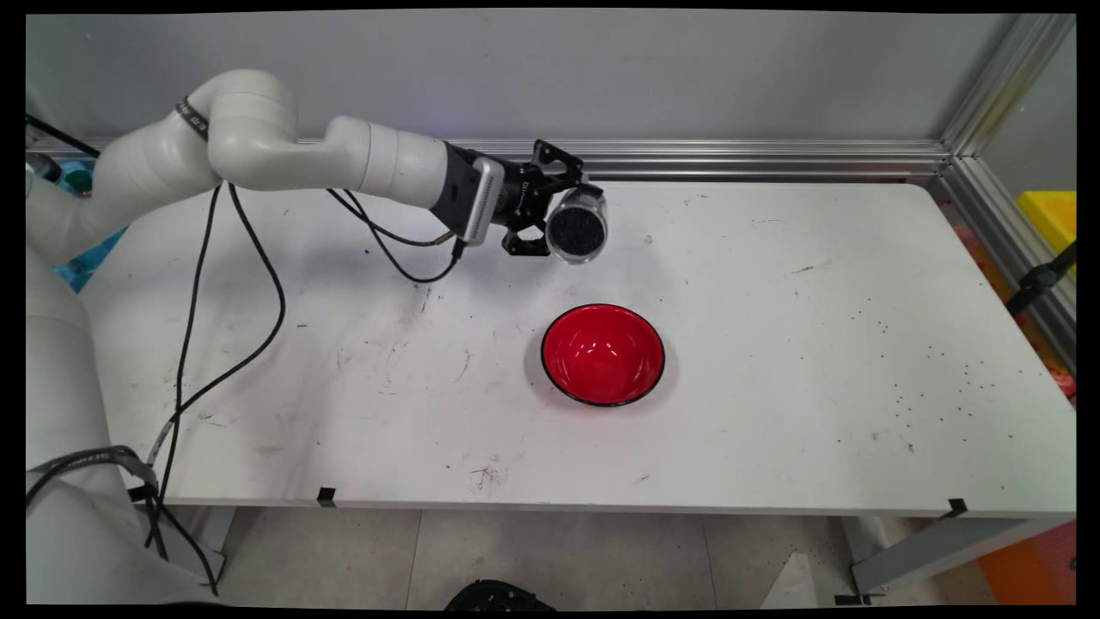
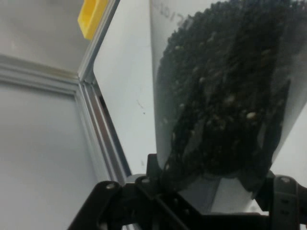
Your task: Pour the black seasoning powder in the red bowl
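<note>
My gripper (image 1: 563, 225) is shut on a clear plastic cup (image 1: 577, 225) filled with small black grains, held above the table and roughly upright with its mouth facing the camera. In the hand view the cup (image 2: 225, 91) fills the right half, dark grains packed against its wall, between my black fingers (image 2: 283, 191). A red bowl (image 1: 602, 353) with a black rim stands upright on the white table (image 1: 773, 284), below and slightly right of the cup, apart from it. The bowl's inside looks bare.
Scattered black grains (image 1: 937, 378) lie on the table's right part. An aluminium rail (image 1: 730, 159) runs along the back edge and right side. A yellow block (image 1: 1050, 215) sits beyond the right rail. Black cables (image 1: 258, 284) hang from the arm at left.
</note>
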`<state>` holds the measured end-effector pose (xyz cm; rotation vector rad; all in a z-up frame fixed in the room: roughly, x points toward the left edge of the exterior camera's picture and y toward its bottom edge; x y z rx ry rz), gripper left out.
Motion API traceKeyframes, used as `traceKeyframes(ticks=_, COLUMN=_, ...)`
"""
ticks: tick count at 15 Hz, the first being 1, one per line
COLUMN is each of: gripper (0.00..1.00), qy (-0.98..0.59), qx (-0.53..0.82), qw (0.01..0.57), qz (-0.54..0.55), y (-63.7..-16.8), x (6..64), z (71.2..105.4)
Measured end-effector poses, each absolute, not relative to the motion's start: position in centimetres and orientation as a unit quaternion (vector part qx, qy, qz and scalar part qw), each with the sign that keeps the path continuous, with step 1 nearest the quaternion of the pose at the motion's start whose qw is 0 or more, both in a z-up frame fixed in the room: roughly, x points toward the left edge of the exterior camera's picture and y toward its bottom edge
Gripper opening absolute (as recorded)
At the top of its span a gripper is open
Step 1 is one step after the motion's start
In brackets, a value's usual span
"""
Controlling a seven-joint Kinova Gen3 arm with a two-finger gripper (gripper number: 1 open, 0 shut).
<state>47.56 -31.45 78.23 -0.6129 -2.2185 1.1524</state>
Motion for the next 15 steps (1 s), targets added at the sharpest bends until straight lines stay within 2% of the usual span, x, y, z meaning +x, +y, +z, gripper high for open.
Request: traceKeyframes(ticks=15, gripper=0.0, qy=-0.729, qx=-0.4, qw=0.156, qz=0.534, y=-32.1, x=45.0, z=77.2)
